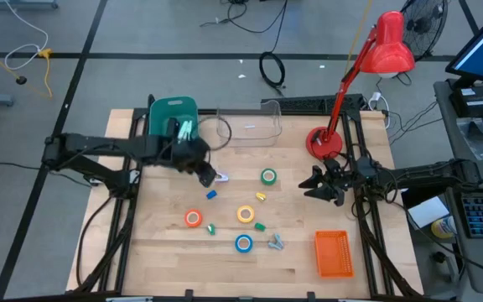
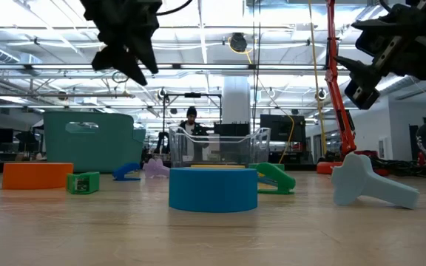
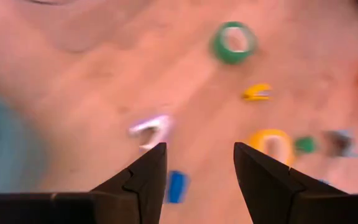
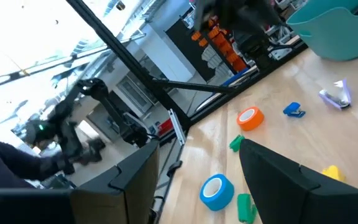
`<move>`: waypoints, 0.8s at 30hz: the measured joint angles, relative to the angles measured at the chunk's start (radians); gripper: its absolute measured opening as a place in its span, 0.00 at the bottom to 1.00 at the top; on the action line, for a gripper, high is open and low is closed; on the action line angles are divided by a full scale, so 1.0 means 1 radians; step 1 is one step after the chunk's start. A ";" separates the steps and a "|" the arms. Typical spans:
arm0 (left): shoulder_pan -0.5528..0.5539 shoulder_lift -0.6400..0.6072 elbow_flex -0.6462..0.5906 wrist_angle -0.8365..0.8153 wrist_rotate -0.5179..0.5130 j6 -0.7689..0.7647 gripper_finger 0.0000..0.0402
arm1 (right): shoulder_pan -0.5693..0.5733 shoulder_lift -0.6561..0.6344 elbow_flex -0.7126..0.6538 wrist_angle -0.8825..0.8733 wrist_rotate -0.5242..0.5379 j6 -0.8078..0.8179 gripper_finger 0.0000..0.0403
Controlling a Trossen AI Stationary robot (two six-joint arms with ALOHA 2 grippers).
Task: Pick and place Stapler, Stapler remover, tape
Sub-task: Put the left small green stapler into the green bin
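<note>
Hovering over table w/ fingers apart, empty: left gripper [image 1: 208,177] near teal bin [image 1: 171,112]. Right gripper [image 1: 315,190] open at right edge. Tape rolls: green [image 1: 268,176], orange [image 1: 193,218], yellow [image 1: 246,214], blue [image 1: 243,243] mid-table.

Table [image 1: 166,260], contents by position. Far edge: bin [image 1: 173,113] at left, tray [image 1: 254,126] just beside it to the right, lamp base [image 1: 324,143] farther right. Centre: four tape rolls [image 1: 246,215], apart from one another, with small items between (mostly mini staplers). Near right corner: basket [image 1: 334,253].
</note>
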 joint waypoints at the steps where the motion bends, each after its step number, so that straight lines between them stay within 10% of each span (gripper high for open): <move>1: -0.025 0.001 -0.025 0.044 0.000 -0.014 0.47 | 0.000 0.000 0.000 0.008 0.000 0.014 0.54; 11: -0.192 0.002 -0.301 0.470 -0.003 -0.193 0.47 | 0.000 0.000 0.000 0.055 0.003 0.096 0.54; 24: -0.431 0.002 -0.354 0.504 0.011 -0.516 0.47 | 0.000 0.000 0.000 0.058 0.031 0.065 0.54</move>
